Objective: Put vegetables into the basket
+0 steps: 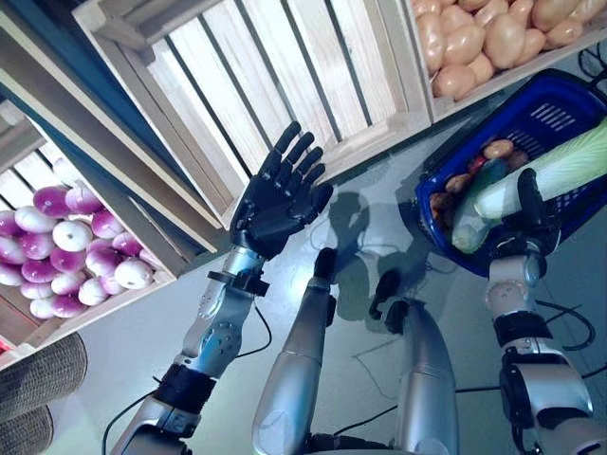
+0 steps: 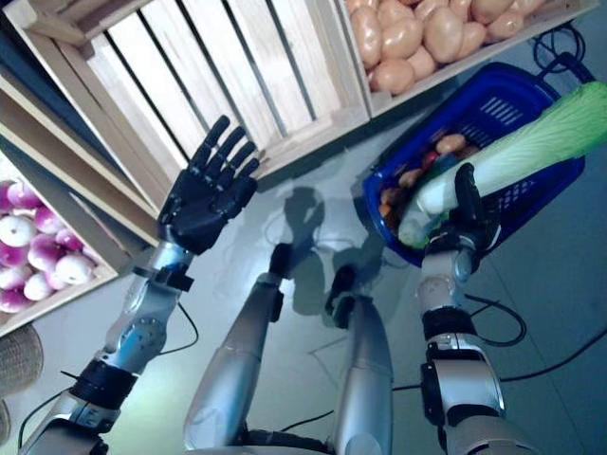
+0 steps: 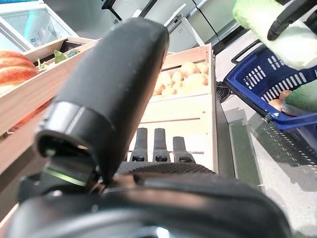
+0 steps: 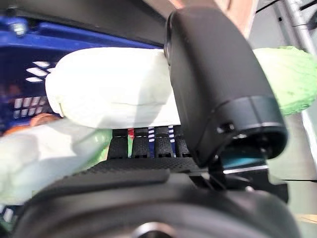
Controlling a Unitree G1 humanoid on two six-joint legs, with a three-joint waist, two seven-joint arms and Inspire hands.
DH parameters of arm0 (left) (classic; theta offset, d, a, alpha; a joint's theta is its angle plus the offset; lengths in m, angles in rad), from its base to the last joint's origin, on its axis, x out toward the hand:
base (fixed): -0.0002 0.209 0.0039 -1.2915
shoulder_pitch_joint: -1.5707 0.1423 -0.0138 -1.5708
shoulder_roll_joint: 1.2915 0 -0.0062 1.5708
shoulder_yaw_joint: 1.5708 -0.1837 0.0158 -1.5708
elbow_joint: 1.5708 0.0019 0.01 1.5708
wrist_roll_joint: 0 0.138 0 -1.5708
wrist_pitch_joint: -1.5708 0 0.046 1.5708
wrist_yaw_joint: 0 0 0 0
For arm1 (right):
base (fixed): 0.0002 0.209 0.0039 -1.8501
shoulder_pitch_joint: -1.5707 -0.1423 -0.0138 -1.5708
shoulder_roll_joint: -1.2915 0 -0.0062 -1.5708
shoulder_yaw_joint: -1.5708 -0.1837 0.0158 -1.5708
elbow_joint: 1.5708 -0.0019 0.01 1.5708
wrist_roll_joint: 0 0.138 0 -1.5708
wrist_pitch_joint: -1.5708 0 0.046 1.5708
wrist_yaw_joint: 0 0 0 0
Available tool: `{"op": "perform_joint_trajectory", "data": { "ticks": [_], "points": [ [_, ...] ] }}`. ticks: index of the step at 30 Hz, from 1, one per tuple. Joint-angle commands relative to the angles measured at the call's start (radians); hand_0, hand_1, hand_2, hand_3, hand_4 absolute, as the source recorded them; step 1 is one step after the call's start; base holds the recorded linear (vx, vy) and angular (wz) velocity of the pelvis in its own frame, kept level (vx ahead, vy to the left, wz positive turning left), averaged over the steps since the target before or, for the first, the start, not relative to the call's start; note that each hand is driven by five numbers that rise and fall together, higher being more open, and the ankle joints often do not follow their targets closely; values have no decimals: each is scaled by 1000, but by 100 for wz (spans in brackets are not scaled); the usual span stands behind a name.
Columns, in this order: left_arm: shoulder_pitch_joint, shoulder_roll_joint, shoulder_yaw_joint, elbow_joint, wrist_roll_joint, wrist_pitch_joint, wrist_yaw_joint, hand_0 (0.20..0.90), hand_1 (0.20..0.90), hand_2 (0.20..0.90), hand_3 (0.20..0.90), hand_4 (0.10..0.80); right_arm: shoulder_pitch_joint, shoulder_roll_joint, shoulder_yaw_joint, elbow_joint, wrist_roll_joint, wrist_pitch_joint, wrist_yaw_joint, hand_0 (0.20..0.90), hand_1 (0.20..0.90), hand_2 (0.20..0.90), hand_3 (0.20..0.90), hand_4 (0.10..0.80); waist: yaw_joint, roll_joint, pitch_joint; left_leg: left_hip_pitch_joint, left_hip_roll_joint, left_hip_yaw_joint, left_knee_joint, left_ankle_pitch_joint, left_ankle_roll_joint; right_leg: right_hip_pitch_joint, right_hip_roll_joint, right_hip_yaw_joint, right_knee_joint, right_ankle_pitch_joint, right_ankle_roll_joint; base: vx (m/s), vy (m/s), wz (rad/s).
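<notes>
My right hand [image 1: 531,216] is shut on a long pale green cabbage [image 1: 560,163], thumb over it and fingers under it, as the right wrist view shows [image 4: 111,91]. It holds the cabbage over the open inside of the blue basket [image 1: 560,102], leafy end pointing right. The basket stands on the floor and holds brown round vegetables [image 1: 497,149], a dark green one and another pale green piece [image 1: 468,227]. My left hand [image 1: 281,197] is open and empty, raised with straight fingers in front of an empty wooden crate [image 1: 256,76].
The wooden stand's crates run across the back. A crate of tan round vegetables [image 1: 484,38] sits just behind the basket. A low crate of purple-white vegetables [image 1: 66,251] is at the left. Grey floor lies between the stand and the basket.
</notes>
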Motion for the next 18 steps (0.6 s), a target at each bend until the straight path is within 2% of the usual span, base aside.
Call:
{"op": "perform_joint_trajectory", "data": {
  "ticks": [1, 4, 5, 7, 9, 10, 11, 12, 13, 16, 18],
  "points": [
    [-38, -22, 60, -96, -4, -91, -34, 900, 900, 900, 900, 800, -25, -137, 4, 19, 7, 97, -73, 300, 300, 300, 300, 400, 12, 24, -3, -40, -21, 65, 39, -46, 75, 9, 21, 56, -26, 114, 18, 36, -37, 2],
    [-38, -7, 55, -99, -7, -75, -36, 900, 900, 900, 900, 800, -53, -153, 9, 55, 22, 114, -101, 300, 300, 300, 300, 400, 18, 26, -3, -53, -25, 63, 45, -47, 81, -4, 25, 54, -17, 112, 13, 60, -67, 8],
    [-38, 2, 51, -100, -7, -71, -29, 900, 900, 900, 900, 800, -66, -157, 10, 85, 16, 143, -116, 300, 300, 300, 300, 400, 21, 23, -3, -54, -29, 59, 61, -74, 81, -4, 31, 60, -1, 94, 20, 120, -97, 13],
    [-40, 7, 49, -102, 15, -63, -10, 900, 900, 900, 900, 800, -78, -158, 10, 109, 19, 172, -147, 300, 300, 300, 300, 400, 27, 22, -3, -82, -29, 59, 65, -51, 84, -29, 31, 47, 7, 112, 12, 7, -79, 9],
    [-40, 14, 51, -107, 9, -60, -13, 900, 900, 900, 900, 800, -81, -166, -1, 123, 32, 172, -154, 300, 300, 300, 300, 400, 29, 20, -3, -80, -34, 53, 78, -76, 82, -22, 35, 53, 16, 95, 21, 52, -75, 1],
    [-33, 20, 54, -113, 13, -54, -18, 900, 900, 900, 900, 800, -79, -170, -10, 125, 37, 185, -162, 300, 300, 300, 300, 400, 33, 21, -3, -106, -40, 51, 89, -60, 87, -42, 35, 41, 16, 112, 12, 54, -85, 1],
    [-32, 26, 53, -116, 8, -53, -19, 900, 900, 900, 900, 800, -80, -172, -10, 125, 42, 188, -161, 455, 455, 455, 455, 504, 35, 21, -3, -113, -42, 49, 94, -62, 88, -47, 36, 40, 19, 113, 11, -27, -86, 3],
    [-30, 29, 53, -117, 9, -50, -23, 900, 900, 900, 900, 800, -81, -173, -9, 123, 37, 194, -171, 855, 855, 855, 855, 770, 37, 20, -3, -120, -45, 47, 98, -63, 89, -52, 37, 38, 21, 113, 11, 37, -71, 3],
    [-28, 29, 56, -116, 4, -43, -35, 900, 900, 900, 900, 800, -80, -172, -13, 121, 36, 196, -183, 900, 900, 900, 900, 800, 39, 19, -3, -122, -47, 46, 100, -65, 90, -53, 37, 36, 21, 114, 10, 37, -67, 8],
    [-24, 29, 57, -119, 11, -32, -40, 900, 900, 900, 900, 800, -76, -166, -22, 125, 64, 196, -193, 900, 900, 900, 900, 800, 39, 17, -3, -111, -50, 42, 105, -86, 86, -42, 40, 39, 17, 105, 19, 50, -55, 7],
    [-26, 32, 48, -124, -27, -31, -69, 900, 900, 900, 900, 800, -74, -159, -28, 129, 79, 180, -188, 900, 900, 900, 900, 800, 41, 15, -3, -117, -46, 44, 101, -71, 87, -43, 40, 26, 3, 123, 12, -10, -21, 5]
  ]
}}
